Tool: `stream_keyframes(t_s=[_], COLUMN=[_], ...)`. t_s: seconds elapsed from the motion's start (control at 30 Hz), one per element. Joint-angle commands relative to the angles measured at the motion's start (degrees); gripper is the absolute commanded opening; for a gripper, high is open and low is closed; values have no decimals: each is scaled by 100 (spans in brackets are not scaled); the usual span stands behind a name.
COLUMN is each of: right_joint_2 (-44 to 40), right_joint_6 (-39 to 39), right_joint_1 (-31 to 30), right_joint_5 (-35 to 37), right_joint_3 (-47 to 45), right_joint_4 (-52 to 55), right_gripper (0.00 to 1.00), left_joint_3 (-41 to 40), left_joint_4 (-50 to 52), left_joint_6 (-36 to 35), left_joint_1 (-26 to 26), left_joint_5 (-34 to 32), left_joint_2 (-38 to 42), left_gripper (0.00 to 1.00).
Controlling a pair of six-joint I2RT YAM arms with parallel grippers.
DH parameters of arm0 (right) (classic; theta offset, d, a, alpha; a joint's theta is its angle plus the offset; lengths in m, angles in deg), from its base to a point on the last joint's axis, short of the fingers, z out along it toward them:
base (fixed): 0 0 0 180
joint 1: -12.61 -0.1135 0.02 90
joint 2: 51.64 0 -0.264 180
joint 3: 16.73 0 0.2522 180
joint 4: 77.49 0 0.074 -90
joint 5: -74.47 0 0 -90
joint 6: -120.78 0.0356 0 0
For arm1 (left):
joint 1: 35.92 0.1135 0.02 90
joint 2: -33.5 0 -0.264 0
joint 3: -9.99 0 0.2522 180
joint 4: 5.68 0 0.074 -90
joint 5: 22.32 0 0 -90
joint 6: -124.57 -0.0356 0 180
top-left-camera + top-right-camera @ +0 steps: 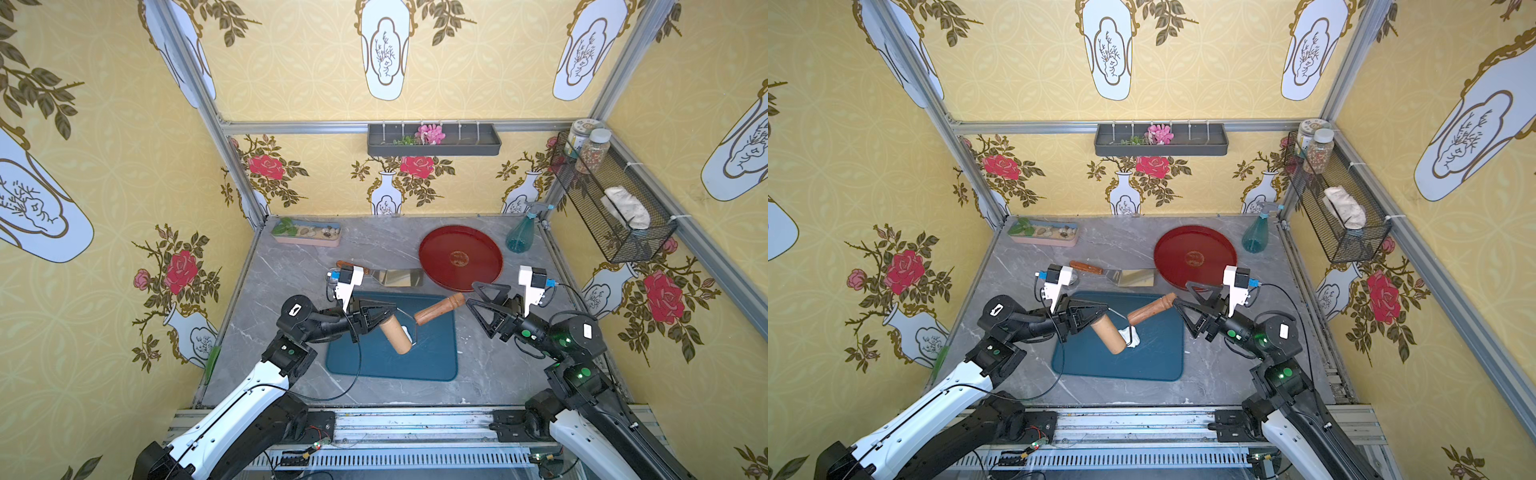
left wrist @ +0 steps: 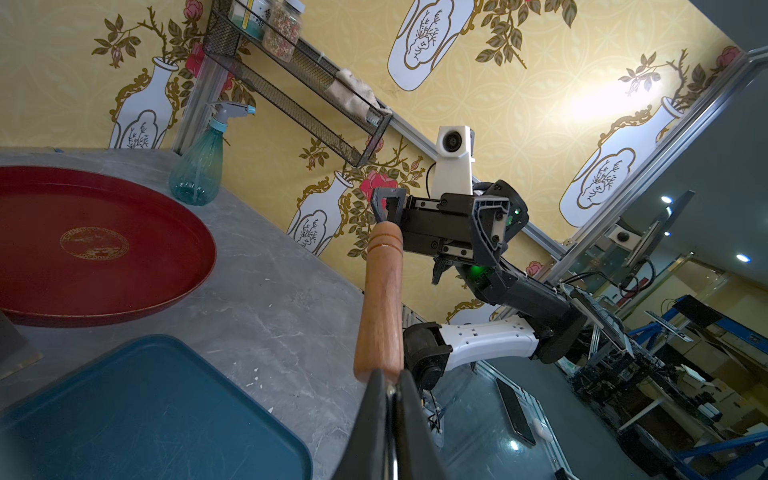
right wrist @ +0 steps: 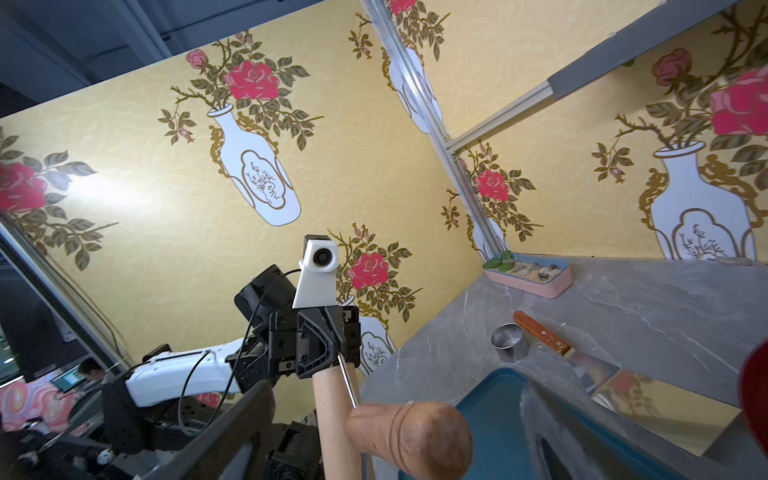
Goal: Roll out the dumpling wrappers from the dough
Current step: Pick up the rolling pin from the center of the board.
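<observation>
Because my left gripper is clamped fully shut on the thin wire frame of the roller, the tool hangs from that one pinch. Its pale drum slants down high above the blue tray, and its darker handle juts out towards my other arm. My right gripper stands wide open and holds nothing. Its jaws flank the rounded end of the handle, close to it but, as far as the right wrist view shows, not touching. I judge this an approach to a second hold, since a grip on the wire alone gives little downward force for rolling.

Beneath the lower end of the drum lies the dough, a small white piece resting on the tray, well clear of the drum and partly hidden by it. Whether it is already a thin round wrapper I cannot tell.

Beyond the tray, on the grey table, a steel ring cup and a scraper lie within reach. They are presumably kept for cutting and lifting. A red tray stands behind them, bare, likely meant for finished wrappers.
</observation>
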Motion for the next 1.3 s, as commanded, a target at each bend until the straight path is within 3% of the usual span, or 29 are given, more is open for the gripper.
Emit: stream_keyframes(t_s=[0.0, 0.43, 0.63, 1.03, 1.27], right_joint_2=[171, 713, 1023, 797, 966], right_joint_6=[22, -485, -808, -1061, -927], right_joint_1=[-64, -712, -1086, -1106, -1132], right_joint_5=[-562, -997, -997, -1012, -1162], right_joint_3=[75, 401, 542, 619, 631], right_joint_4=[-488, 67, 584, 1177, 953], right_gripper=[92, 87, 77, 65, 55], left_joint_3=[46, 25, 56, 191, 246], left_joint_4=[-358, -719, -790, -755, -764], left_joint_6=[12, 114, 120, 103, 89], left_joint_1=[11, 11, 9, 10, 11], left_joint_5=[256, 753, 838, 1222, 1293], left_joint_2=[-45, -177, -212, -421, -544], left_gripper=[0, 0, 0, 0, 0])
